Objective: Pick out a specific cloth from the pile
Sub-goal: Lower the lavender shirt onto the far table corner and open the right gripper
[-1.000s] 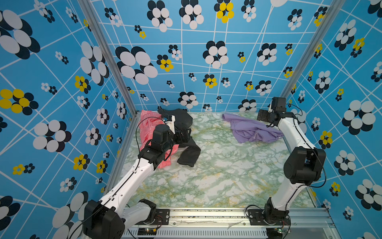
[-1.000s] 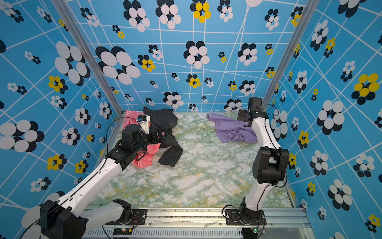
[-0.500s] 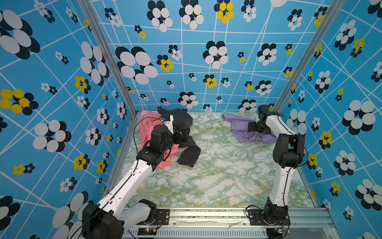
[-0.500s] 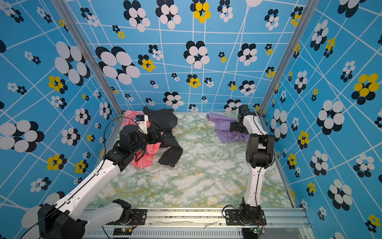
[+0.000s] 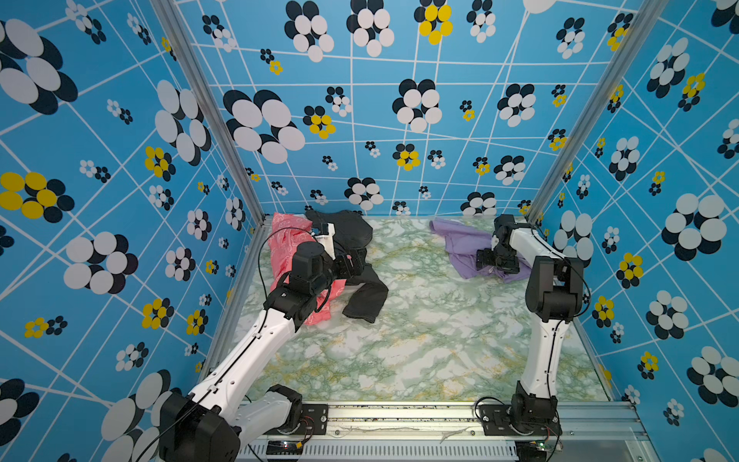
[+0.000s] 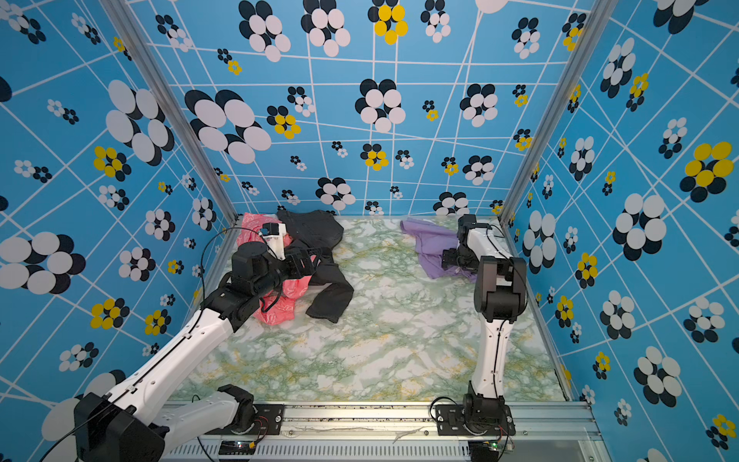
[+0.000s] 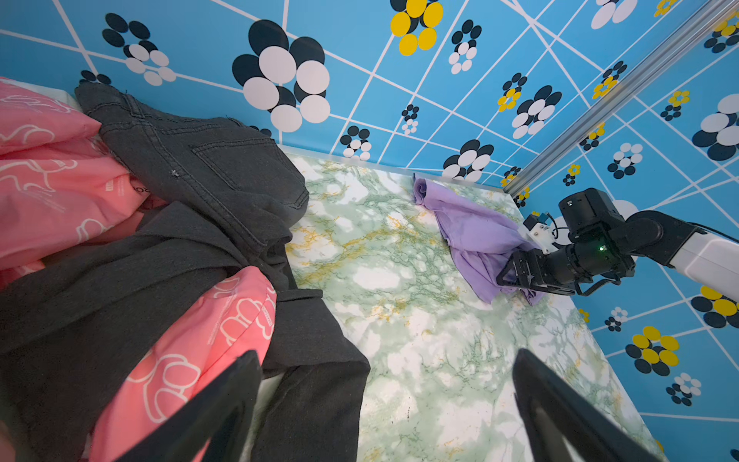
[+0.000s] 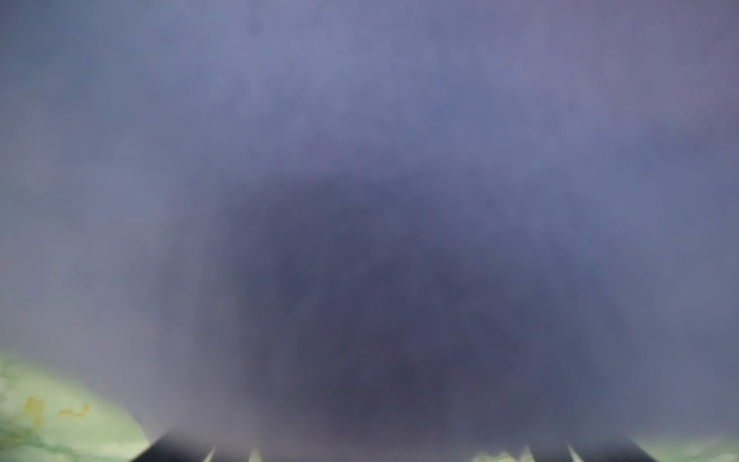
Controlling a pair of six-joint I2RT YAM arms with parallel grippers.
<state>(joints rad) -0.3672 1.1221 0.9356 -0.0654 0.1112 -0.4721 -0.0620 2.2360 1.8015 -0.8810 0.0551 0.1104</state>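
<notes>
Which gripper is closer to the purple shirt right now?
Right. The right gripper is on the purple shirt, open; the left gripper hovers across the table by the black clothes.

We note left arm (image 5: 248, 352), right arm (image 5: 540, 360): white shells, black joint housings (image 5: 554, 288), black cables (image 5: 260, 260), black base plates (image 5: 494, 420).

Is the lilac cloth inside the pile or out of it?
Out. The lilac cloth lies crumpled alone on the marble table, apart from the pile of pink and black clothes.
</notes>
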